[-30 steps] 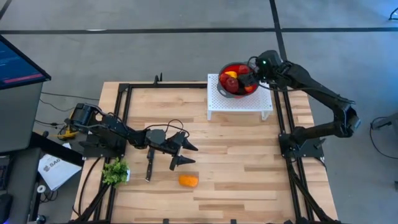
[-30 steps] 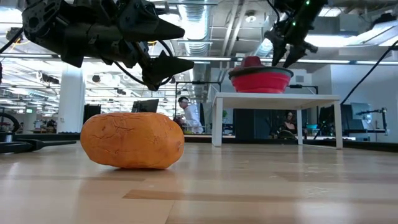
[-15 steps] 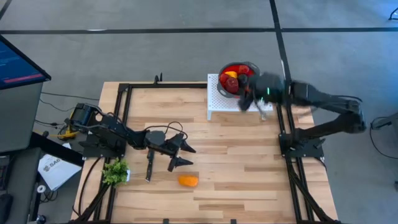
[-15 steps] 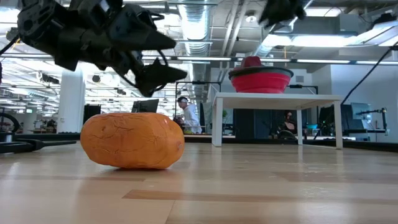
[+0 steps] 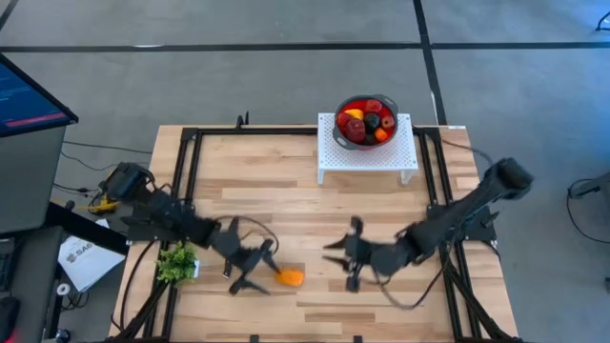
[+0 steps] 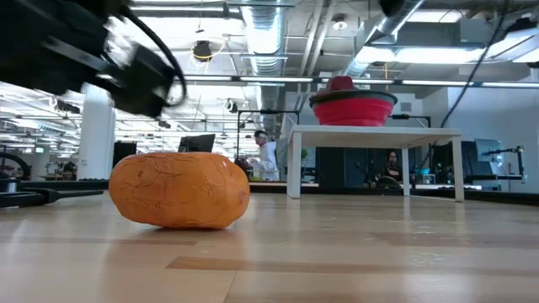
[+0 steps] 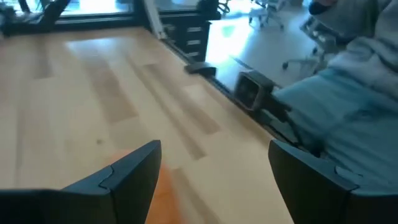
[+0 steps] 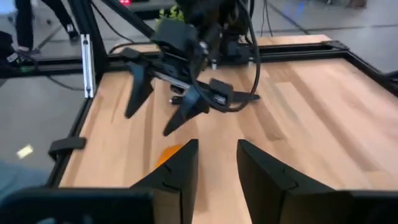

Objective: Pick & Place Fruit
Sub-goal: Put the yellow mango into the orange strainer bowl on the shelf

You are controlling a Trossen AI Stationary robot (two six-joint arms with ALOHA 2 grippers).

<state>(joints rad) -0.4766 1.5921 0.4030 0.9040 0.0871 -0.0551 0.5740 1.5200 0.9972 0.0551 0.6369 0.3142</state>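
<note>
Though half hidden (left pincer [image 5: 255, 270]), orange fruit [image 5: 289, 277].

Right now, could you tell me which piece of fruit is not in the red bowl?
The orange fruit: it lies alone on the table, while the rest sit in the bowl.

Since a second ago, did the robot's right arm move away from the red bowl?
Yes. The right gripper was over the red bowl on the white stand; now it is down at the table's front, near the orange fruit.

- A robotics lab in a large open-plan hall.
- Exposed ceiling ducts [image 6: 278, 50] and strip lights overhead.
- Monitor [image 5: 29, 95] at upper left.
- A person [image 6: 265, 156] among distant workstations.
- Wooden desk [image 5: 315, 200] on bare concrete floor.
</note>
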